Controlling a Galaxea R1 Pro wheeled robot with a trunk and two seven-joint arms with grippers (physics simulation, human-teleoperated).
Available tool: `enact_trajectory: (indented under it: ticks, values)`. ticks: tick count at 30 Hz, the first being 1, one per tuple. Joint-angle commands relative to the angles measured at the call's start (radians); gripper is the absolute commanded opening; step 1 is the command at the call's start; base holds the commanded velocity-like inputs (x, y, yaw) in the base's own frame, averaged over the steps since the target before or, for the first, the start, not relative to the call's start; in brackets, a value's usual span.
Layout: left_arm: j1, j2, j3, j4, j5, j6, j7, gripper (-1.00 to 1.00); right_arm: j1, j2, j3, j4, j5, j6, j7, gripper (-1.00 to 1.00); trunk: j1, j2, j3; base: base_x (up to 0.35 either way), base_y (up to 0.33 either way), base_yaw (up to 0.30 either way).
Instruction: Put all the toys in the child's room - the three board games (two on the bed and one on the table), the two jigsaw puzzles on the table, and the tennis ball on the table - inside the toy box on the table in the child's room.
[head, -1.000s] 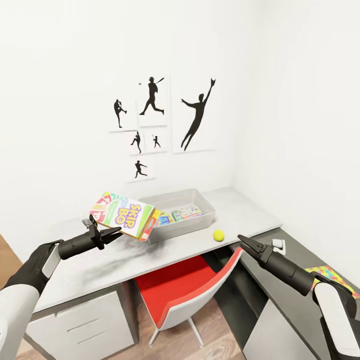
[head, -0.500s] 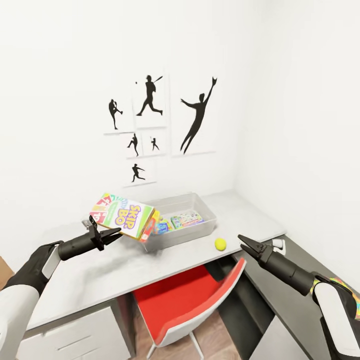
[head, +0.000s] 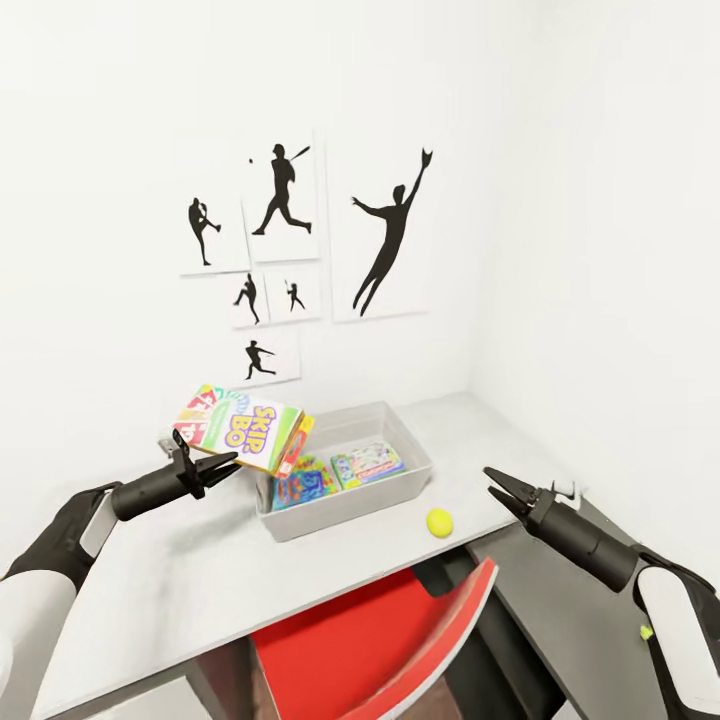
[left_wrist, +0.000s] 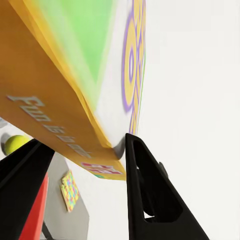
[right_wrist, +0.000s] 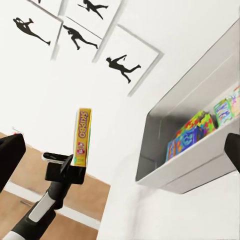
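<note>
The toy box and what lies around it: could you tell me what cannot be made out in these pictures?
- Toy box floor, head view: partly hidden by the near wall and the SKIP BO box.
- SKIP BO box, left wrist view: blurred and cut by the frame edges.
- Right gripper, right wrist view: fingers cut by the side edges.
- Tennis ball: surface detail too small.

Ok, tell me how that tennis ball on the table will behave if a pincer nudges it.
The tennis ball is round and lies loose on the flat table, so it would likely roll. It sits near the front edge, so it may drop off. It looks small beside the open right pincer, so probably easy to span.
</note>
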Motion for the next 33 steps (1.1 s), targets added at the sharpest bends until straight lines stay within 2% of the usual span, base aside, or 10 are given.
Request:
enact_trajectory:
  ticks: [1, 10, 20, 33]
  values:
    - [0.000, 0.000, 0.001, 0.000, 0.004, 0.011, -0.002, -1.00, -0.001, 0.000, -0.004, 0.000, 0.003, 0.005, 0.006, 1.00, 0.001, -0.001, -0.002, 0.210, -0.135, 0.000]
    - [0.000, -0.001, 0.001, 0.000, 0.004, 0.011, -0.001, -1.00, -0.001, 0.000, -0.008, 0.000, 0.003, 0.006, 0.015, 1.00, 0.001, -0.001, -0.002, 0.100, -0.037, 0.000]
    - [0.001, -0.001, 0.001, 0.000, 0.003, 0.011, -0.001, -1.00, -0.001, 0.000, -0.008, 0.000, 0.003, 0.006, 0.016, 1.00, 0.001, -0.001, -0.002, 0.209, -0.002, 0.001]
    - [0.001, -0.003, 0.001, 0.000, 0.003, 0.011, -0.001, -1.00, -0.001, 0.000, -0.008, 0.000, 0.003, 0.006, 0.015, 1.00, 0.001, -0.001, -0.002, 0.133, 0.000, 0.070]
